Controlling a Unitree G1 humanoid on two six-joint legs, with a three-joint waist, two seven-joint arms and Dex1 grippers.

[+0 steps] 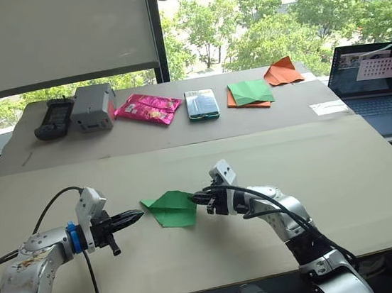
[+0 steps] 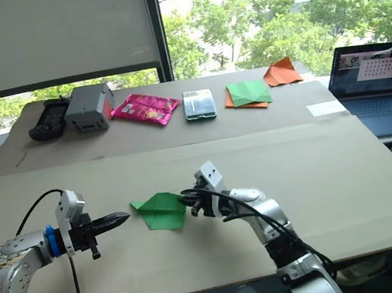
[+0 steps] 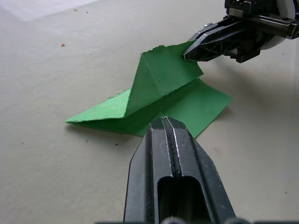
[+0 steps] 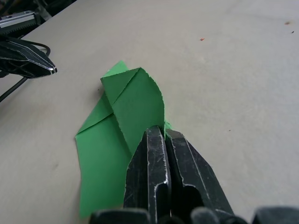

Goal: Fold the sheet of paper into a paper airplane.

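Observation:
The sheet of paper is bright green and partly folded into a pointed wedge, lying mid-table on the near board. One flap stands up from it. My right gripper is shut on that raised flap's edge at the paper's right side, as the right wrist view also shows. My left gripper is shut with nothing in it. Its tip is just left of the paper's pointed end, a short gap away.
Along the back board lie a black device, a grey box, a pink packet, a teal-edged plastic case, a green-and-orange paper stack and an orange pointed paper shape. A laptop stands at the right edge.

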